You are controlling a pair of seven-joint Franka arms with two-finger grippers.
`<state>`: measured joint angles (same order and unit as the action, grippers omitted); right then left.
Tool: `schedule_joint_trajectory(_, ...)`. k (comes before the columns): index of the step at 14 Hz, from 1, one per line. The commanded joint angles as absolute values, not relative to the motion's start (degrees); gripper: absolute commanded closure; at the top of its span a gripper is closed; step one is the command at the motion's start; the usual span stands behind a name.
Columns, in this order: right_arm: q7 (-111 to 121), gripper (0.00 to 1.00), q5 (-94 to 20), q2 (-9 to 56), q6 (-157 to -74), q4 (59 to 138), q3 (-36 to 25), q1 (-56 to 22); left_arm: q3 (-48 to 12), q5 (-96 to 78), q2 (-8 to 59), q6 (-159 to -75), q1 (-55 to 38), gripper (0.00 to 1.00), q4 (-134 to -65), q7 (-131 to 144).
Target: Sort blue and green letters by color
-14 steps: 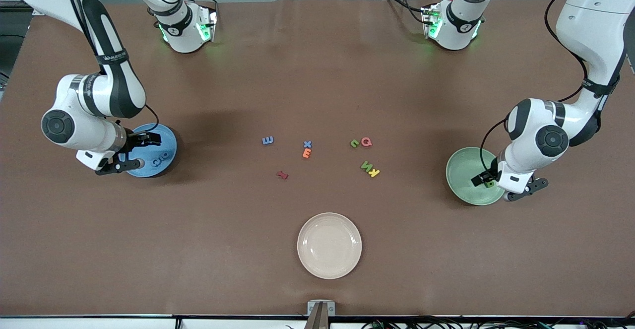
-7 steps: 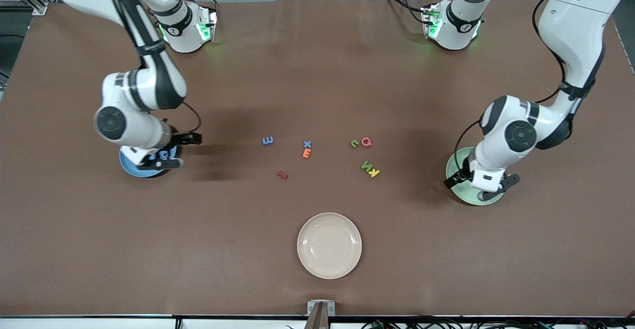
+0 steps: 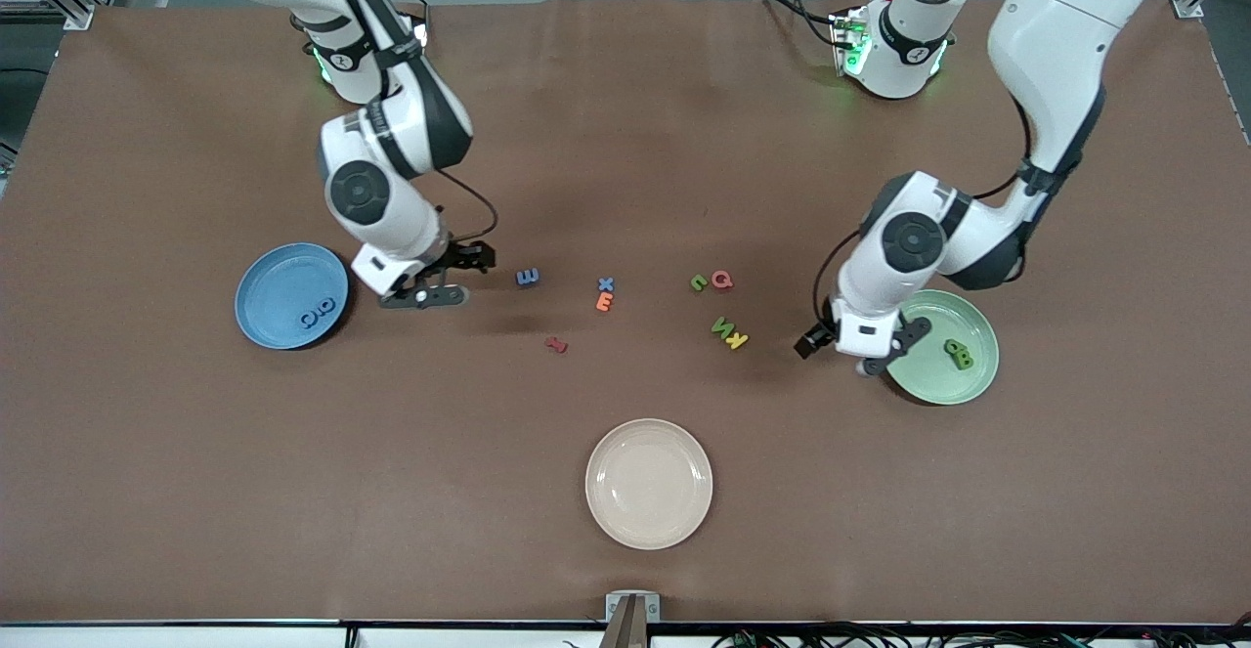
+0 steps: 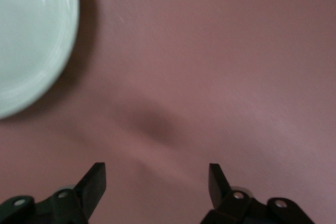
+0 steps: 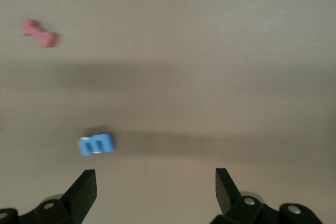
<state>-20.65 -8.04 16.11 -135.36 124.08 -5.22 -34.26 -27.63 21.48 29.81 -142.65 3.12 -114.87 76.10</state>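
Blue plate (image 3: 279, 311) w/ two blue letters; right gripper (image 3: 450, 277), jaws apart, empty, nears blue E (image 3: 528, 278), next to be pinched. Green letters (image 3: 721, 326) wait mid-table. Left gripper (image 3: 842, 346), apart, empty, beside green plate (image 3: 938, 379)

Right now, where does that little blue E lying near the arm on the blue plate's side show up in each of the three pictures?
Front view: the blue E lies on the table just off the right gripper, whose jaws stand open.
Right wrist view: the blue E, ahead of the open jaws.
Left wrist view: not in it.
Shared landmark: the dark red letter.
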Motion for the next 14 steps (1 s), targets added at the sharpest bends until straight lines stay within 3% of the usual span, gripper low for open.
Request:
schedule_joint_trajectory(1,-26.3,0.00,-8.9,19.7,-142.4,124.5,-5.9,-39.2,-27.4,22.0,32.2,-142.4,-0.8,0.16,-111.7,84.5)
schedule_joint_trajectory(8,-29.3,0.02,-8.9,25.4,-151.2,125.3,-5.9,-42.7,-27.2,22.5,39.3,-142.4,-8.4,0.22,-104.8,100.4)
schedule_joint_trajectory(14,-29.3,0.14,-8.8,27.1,-153.7,125.3,-5.9,-43.5,-27.0,22.7,40.9,-142.7,-9.5,0.27,-104.8,102.5)
